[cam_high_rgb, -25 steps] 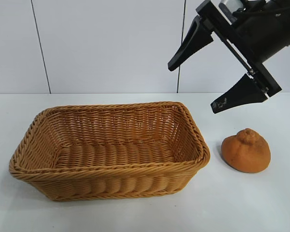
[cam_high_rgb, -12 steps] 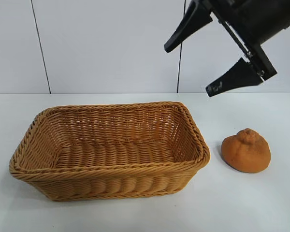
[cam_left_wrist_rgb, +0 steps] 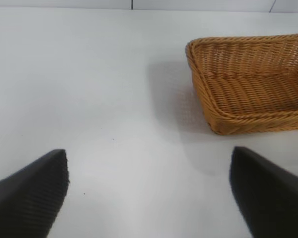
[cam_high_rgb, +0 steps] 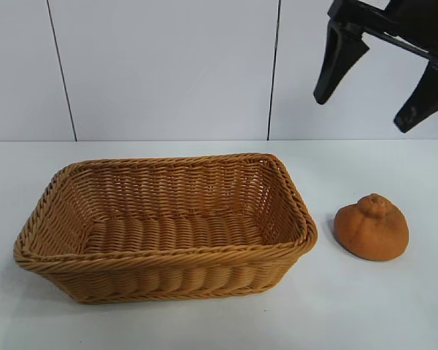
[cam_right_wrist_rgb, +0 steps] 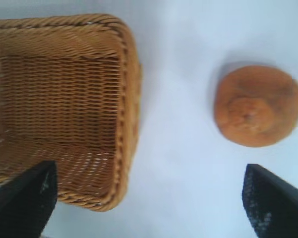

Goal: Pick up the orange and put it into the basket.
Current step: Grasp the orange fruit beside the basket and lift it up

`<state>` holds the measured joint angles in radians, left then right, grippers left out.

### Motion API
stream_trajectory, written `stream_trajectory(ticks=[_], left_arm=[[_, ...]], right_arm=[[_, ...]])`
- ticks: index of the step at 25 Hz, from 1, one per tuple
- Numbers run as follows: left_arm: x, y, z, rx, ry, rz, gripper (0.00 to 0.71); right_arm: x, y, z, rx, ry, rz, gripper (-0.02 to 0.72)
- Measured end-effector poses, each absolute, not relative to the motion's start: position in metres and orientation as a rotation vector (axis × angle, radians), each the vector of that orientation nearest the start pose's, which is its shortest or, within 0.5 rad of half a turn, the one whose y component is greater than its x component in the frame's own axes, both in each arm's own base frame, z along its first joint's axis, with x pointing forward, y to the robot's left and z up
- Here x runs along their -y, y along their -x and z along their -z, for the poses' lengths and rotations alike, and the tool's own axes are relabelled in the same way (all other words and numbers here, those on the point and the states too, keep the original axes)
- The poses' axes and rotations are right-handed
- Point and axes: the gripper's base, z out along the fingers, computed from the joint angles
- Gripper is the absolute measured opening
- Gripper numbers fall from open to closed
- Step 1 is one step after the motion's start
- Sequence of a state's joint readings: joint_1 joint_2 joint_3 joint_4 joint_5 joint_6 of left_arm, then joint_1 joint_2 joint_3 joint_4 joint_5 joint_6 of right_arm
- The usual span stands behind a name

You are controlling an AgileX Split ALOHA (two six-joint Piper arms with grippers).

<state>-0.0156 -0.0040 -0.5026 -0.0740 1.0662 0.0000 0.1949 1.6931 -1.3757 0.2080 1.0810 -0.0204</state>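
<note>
beside the basket (cam_high_rgb: 168, 226) on the table (cam_high_rgb: 394, 306), the orange (cam_high_rgb: 371, 227), right hand (cam_high_rgb: 372, 91) wide above

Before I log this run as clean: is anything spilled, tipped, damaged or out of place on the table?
Nothing stands out. The basket sits upright and empty, the orange rests beside it on the table, apart from its rim. The right gripper hangs open above the orange; the left gripper is open too, off to the basket's other side.
</note>
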Motion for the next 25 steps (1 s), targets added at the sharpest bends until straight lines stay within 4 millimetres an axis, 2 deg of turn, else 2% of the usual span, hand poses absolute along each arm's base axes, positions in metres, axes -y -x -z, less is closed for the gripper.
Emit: stream_trajectory(ticks=[5, 10, 16, 25], left_arm=[[0.006, 0.006, -0.278, -2.041, -0.02, 0.098, 0.63], [0.006, 0.006, -0.278, -2.042, -0.02, 0.097, 0.63], [0.006, 0.006, -0.278, -2.042, -0.02, 0.097, 0.63], [0.006, 0.006, -0.278, -2.042, -0.02, 0.097, 0.63]], right_arm=[[-0.058, -0.344, -0.268, -2.909, 0.097, -0.234, 0.694], [-0.038, -0.358, -0.239, -2.986, 0.004, -0.234, 0.694], [-0.042, -0.372, -0.197, -3.065, -0.006, -0.311, 0.694], [-0.042, -0.384, -0.131, -3.189, -0.036, -0.29, 0.694]])
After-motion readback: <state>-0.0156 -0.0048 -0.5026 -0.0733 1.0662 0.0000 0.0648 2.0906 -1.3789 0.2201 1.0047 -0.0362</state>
